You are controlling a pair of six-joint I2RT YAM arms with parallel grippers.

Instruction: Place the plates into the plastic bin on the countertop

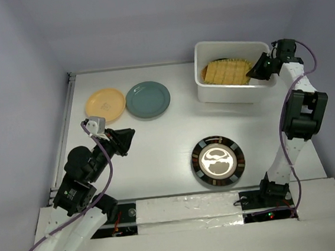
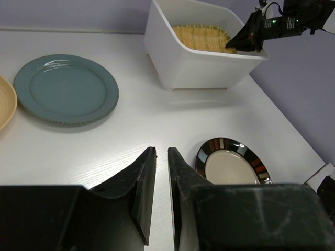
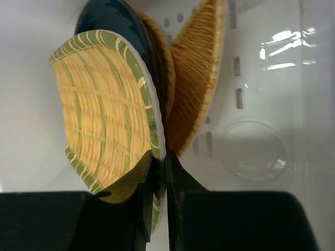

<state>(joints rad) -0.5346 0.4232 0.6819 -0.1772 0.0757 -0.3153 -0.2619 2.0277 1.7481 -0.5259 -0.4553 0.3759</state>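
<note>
Right hand (image 3: 158, 159), closest to its wrist lens, is clamped narrow on the green-striped edge of the yellow woven plate (image 3: 99, 104), holding it on edge inside the bin (image 3: 261, 104). That upright hold looks deliberate. The plate leans against the dark blue plate (image 3: 112, 21) and the orange woven plate (image 3: 196, 78), which stand sideways, so it can slot in beside them rather than lie flat. Left hand (image 2: 161, 152) hovers over the counter (image 1: 157, 144) with only a slit between its fingers, holding nothing. Three dishes wait outside the bin: the black-rimmed plate (image 1: 218, 161) nearest the arms, and the grey-teal plate (image 1: 148, 99) and pale yellow plate (image 1: 105, 104) just beside each other at the far left. White and plain, the counter has a raised rim (image 1: 71, 111) along its left edge. Pale lilac walls (image 1: 18, 57) close it in.
</note>
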